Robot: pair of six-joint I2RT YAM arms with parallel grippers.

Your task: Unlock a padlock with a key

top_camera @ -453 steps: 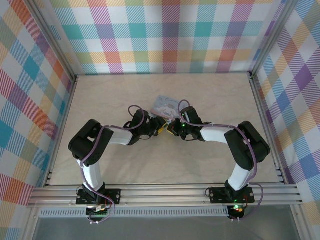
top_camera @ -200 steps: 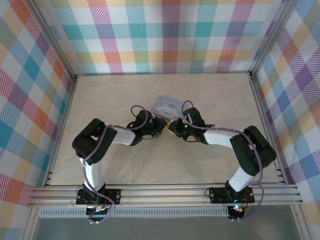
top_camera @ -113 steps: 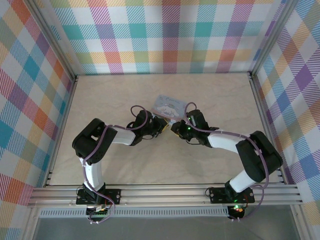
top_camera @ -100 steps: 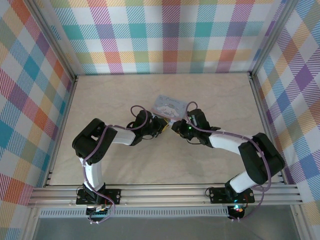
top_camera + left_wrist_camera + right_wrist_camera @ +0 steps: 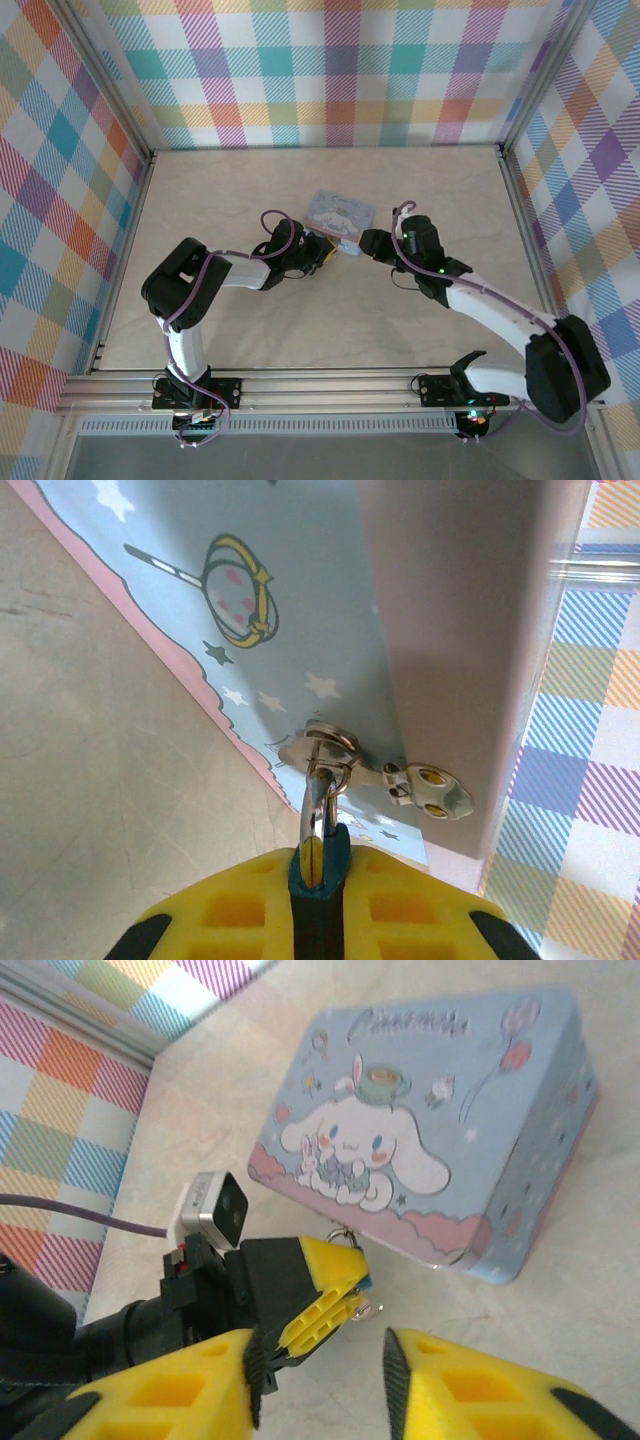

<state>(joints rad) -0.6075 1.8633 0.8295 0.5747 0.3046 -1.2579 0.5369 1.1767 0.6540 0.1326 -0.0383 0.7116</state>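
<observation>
Left gripper (image 5: 318, 905): jaws pressed together on the padlock (image 5: 320, 868), pinching its small blue body between the yellow fingers. From the left wrist camera the shackle (image 5: 316, 815) runs up out of the body and through the metal latch (image 5: 400, 780) on the side of the pale blue box (image 5: 300, 610). So the lock is at the box's side, hooked to the latch and held there.

Right gripper (image 5: 318, 1375): jaws spread, nothing between them. From above it sits just beside the left gripper, apart from the lock, near the box's right corner.

Key: I can't pick one out in any camera. There is a small silver glint by the left fingertips in the right wrist camera, too small to name.

Progress, my reading: the lock is secured and presented, which is the setup half. Whether the shackle has been released I cannot tell; it looks seated in the body. What remains, at the least: confirming the release and getting the shackle off the latch.

Box rests flat on the table (image 5: 250, 190).
</observation>
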